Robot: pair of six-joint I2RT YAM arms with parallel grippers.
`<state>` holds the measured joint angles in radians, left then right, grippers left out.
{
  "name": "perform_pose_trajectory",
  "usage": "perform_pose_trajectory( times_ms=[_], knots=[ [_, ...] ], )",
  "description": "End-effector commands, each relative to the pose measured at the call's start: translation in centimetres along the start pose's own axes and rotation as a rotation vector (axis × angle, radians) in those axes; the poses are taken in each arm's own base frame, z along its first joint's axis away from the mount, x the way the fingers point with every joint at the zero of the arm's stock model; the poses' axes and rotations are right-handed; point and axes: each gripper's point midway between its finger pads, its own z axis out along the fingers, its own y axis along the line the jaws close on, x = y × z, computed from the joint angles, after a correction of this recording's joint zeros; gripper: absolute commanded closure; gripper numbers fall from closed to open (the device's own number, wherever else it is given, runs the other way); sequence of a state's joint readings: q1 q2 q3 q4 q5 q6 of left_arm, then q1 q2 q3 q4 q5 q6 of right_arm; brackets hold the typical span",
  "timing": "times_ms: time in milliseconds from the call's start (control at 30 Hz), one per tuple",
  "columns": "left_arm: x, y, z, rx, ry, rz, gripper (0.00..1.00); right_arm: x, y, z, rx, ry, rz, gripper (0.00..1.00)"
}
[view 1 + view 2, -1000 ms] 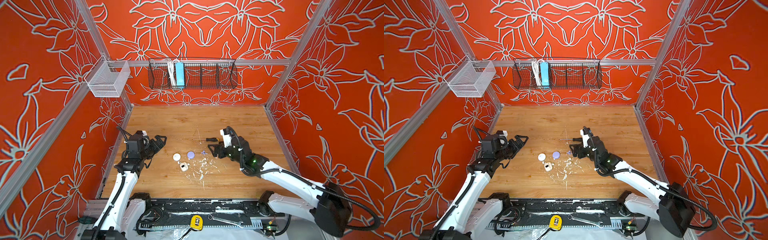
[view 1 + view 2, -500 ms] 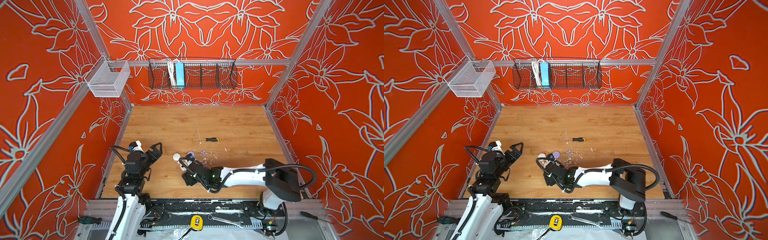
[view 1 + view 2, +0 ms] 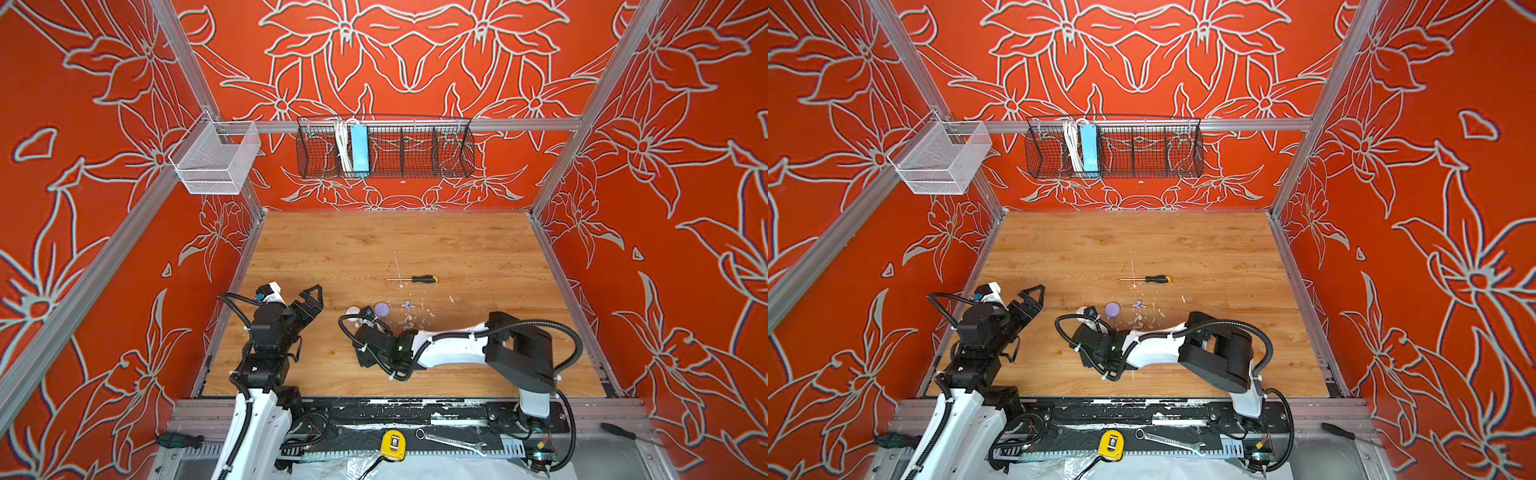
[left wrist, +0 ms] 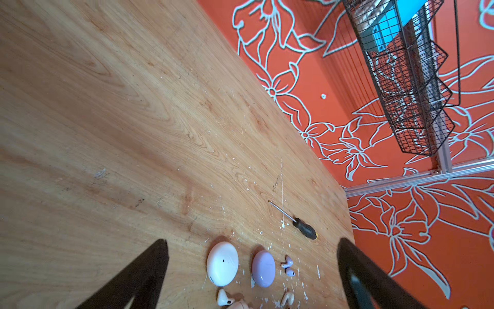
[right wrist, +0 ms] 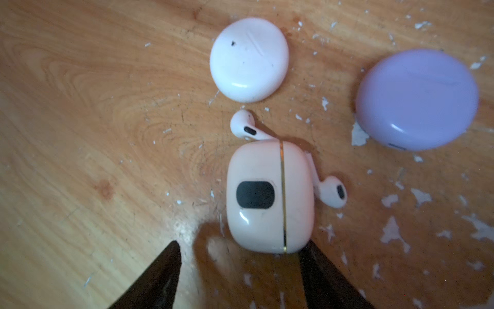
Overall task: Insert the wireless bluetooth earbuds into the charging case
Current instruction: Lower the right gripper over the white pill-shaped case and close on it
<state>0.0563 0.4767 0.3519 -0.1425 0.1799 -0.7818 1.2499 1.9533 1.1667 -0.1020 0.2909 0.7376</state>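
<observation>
A pinkish-white charging case (image 5: 270,196) with a black window lies shut on the wood. One white earbud (image 5: 244,127) lies against its far end and another (image 5: 332,194) against its side. My right gripper (image 5: 240,248) is open low over the case's near end, one finger at the case's corner and the other well clear. Two lilac earbuds (image 4: 288,264) lie beside a lilac round case (image 4: 263,272). My left gripper (image 4: 252,247) hangs wide open and empty, back from the group. In both top views the right wrist (image 3: 376,340) hides the pinkish case.
A white round case (image 3: 353,310) and the lilac case (image 3: 381,308) sit just beyond the right wrist. A screwdriver (image 3: 415,279) lies farther back. White paint flecks dot the wood. A black wire basket (image 3: 384,147) and a white mesh basket (image 3: 216,160) hang on the walls.
The right arm swung from right of the cases to the near side and folded low over them, its jaws narrowing a little. The left arm drew back toward the near edge.
</observation>
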Motion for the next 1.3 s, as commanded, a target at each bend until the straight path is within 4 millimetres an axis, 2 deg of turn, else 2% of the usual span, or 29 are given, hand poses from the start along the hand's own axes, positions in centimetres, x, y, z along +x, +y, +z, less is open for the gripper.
perform_pose_trajectory(
  times_ms=[0, 100, 400, 567, 800, 1267],
  knots=[
    [-1.1, -0.8, -0.7, 0.010, -0.040, 0.014, 0.03, 1.4, -2.8, 1.5, 0.154, 0.060, -0.051, 0.28],
    [-1.3, -0.9, -0.8, 0.015, -0.048, 0.016, 0.03, 1.1, -3.4, 1.7, 0.202, 0.053, -0.071, 0.27],
    [-1.2, -0.9, -0.7, 0.017, -0.044, 0.014, 0.03, 0.6, -3.8, 2.6, 0.235, 0.055, -0.135, 0.23],
    [-1.1, -0.8, -0.5, 0.013, -0.038, 0.012, 0.03, -0.2, -4.3, 2.9, 0.237, 0.045, -0.144, 0.28],
    [-1.2, -0.7, -0.6, 0.010, -0.046, 0.015, 0.02, -0.6, -3.9, 3.1, 0.204, 0.045, -0.160, 0.35],
    [-1.2, -0.7, -0.6, 0.012, -0.050, 0.017, 0.03, 0.0, -2.7, 3.5, 0.133, 0.070, -0.184, 0.36]
  ],
)
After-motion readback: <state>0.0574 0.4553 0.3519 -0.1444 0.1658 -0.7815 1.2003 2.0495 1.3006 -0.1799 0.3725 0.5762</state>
